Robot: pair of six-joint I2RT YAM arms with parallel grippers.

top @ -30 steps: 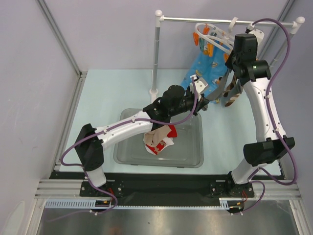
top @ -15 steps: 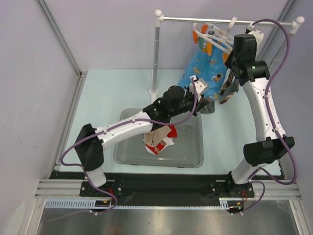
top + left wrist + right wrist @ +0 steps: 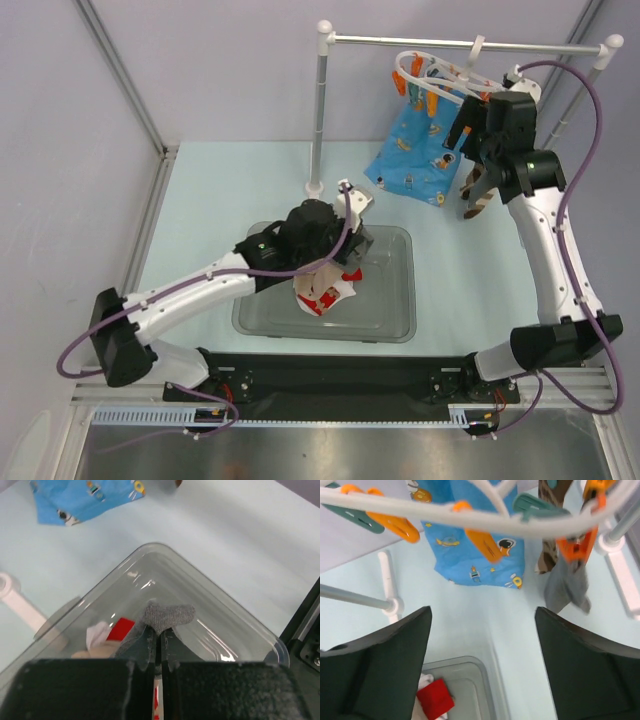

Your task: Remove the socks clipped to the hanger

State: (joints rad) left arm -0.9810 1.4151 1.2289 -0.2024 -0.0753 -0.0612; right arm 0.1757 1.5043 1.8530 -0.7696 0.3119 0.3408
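Two claws: I run a left claw (image 3: 161, 639) and a right claw (image 3: 482, 612); I take them left to right.
Left claw: pressed together on a grey sock (image 3: 167, 616), directly over the tub (image 3: 226, 616), the sock's toe poking out past my fingertips.
Step in hand: the drop-off, as I judge it; this sock is off the pegs and only needs letting go.
Next move, left: part the fingers so the sock falls inside the tub's walls.
Grey sock: nubbly knit, soft and limp.
Tub: clear glossy plastic with rounded corners, sitting on the pale worktop (image 3: 230, 190); a white-and-red sock (image 3: 325, 290) lies crumpled in it.
Blue sock (image 3: 415, 160): flat, bright, printed with small cartoons, hanging beyond the tub's far right corner.
Hanger (image 3: 470, 522): white plastic ring hooked on the rail stand (image 3: 318, 110), above and beyond the tub's far right corner, with smooth orange pegs (image 3: 482, 545) dangling.
Also clipped: a brown striped sock (image 3: 547, 555) and a hanging grey sock (image 3: 565, 585), farther right of the tub than the blue one.
Right claw: spread wide, holding nothing, up beside the ring beyond the tub's far right corner.
Next move, right: I would close on a sock below its peg and pull down steadily; the light ring will probably swing.
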